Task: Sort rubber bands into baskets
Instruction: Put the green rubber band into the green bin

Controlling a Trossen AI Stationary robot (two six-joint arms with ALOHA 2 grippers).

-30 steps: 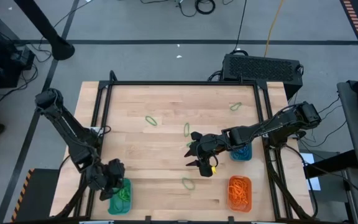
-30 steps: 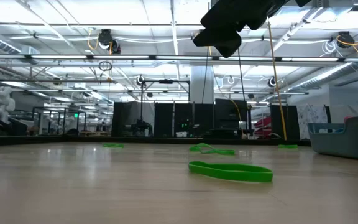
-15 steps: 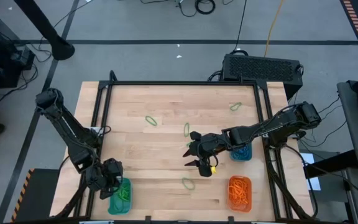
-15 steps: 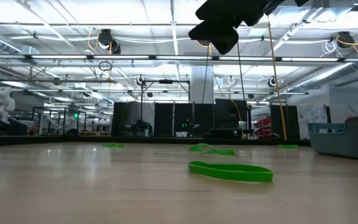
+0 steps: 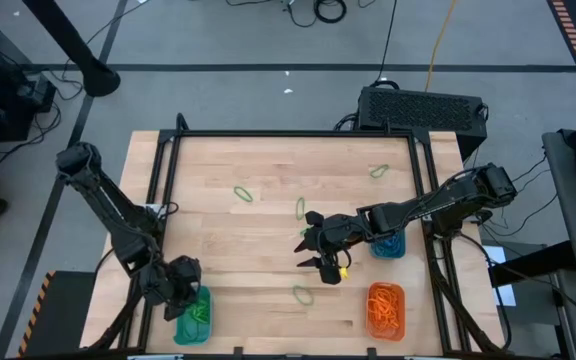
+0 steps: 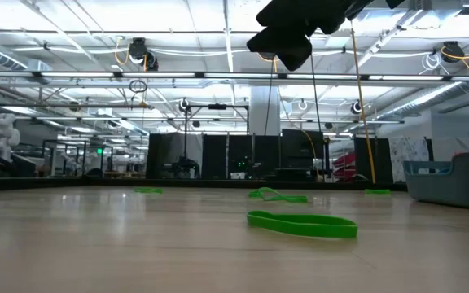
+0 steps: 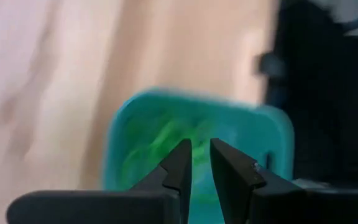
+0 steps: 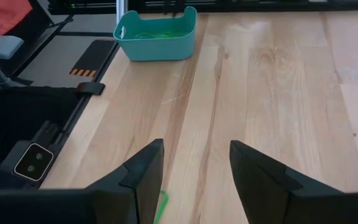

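My left gripper (image 7: pixel 201 148) hovers over the teal basket (image 7: pixel 272 134) at the table's near left corner, which holds green rubber bands (image 7: pixel 160 146). Its fingers stand a narrow gap apart with nothing between them. In the high view my left gripper (image 5: pixel 182 297) is at that basket's (image 5: pixel 194 322) far end. My right gripper (image 5: pixel 318 252) hangs open above the middle of the table, holding nothing, its fingers (image 8: pixel 143 168) partly spread. Green rubber bands lie flat on the wood: one (image 5: pixel 303 294) near it, others (image 5: pixel 243 193) (image 5: pixel 300 207) (image 5: pixel 378 171) farther back.
A second teal basket (image 5: pixel 388 244) with blue bands and an orange basket (image 5: pixel 386 308) with orange bands stand at the right side. A black frame (image 5: pixel 288 134) borders the table. In the low view a green band (image 6: pixel 301 225) lies closest, under my raised right gripper (image 6: pixel 282 49).
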